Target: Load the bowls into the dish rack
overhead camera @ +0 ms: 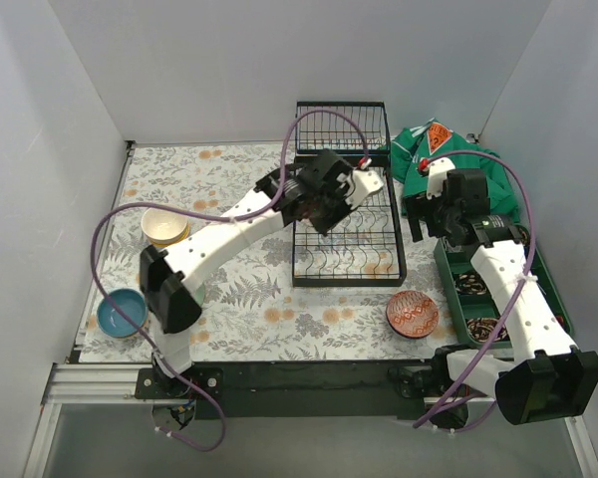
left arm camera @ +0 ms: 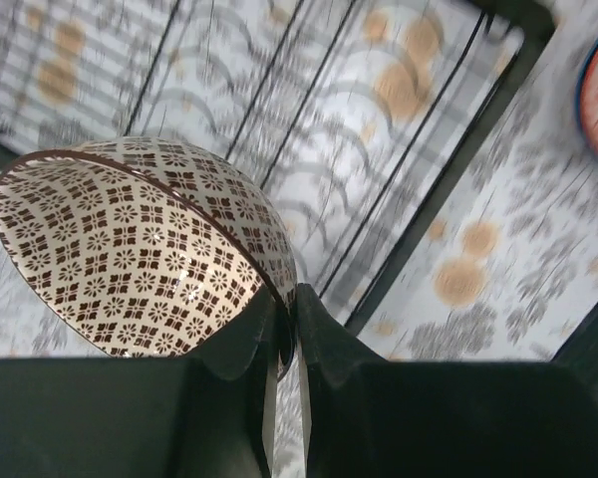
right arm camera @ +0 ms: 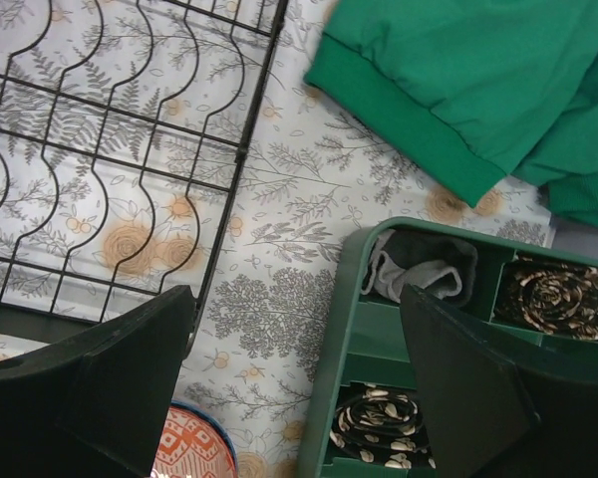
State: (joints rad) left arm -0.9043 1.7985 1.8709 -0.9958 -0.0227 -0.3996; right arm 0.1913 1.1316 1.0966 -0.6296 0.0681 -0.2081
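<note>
Left pincer (left arm camera: 287,309) clamped on patterned bowl (left arm camera: 130,249), rim partly hidden | right pincer (right arm camera: 295,304) apart

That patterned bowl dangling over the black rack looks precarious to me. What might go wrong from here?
The left gripper pinches the brown patterned bowl only at its rim, so it may slip and drop onto the dish rack wires. The slots are thin curved wires, so the bowl might land flat rather than stand in one. The right gripper hangs open beside the rack's edge, so the arms might bump.
</note>
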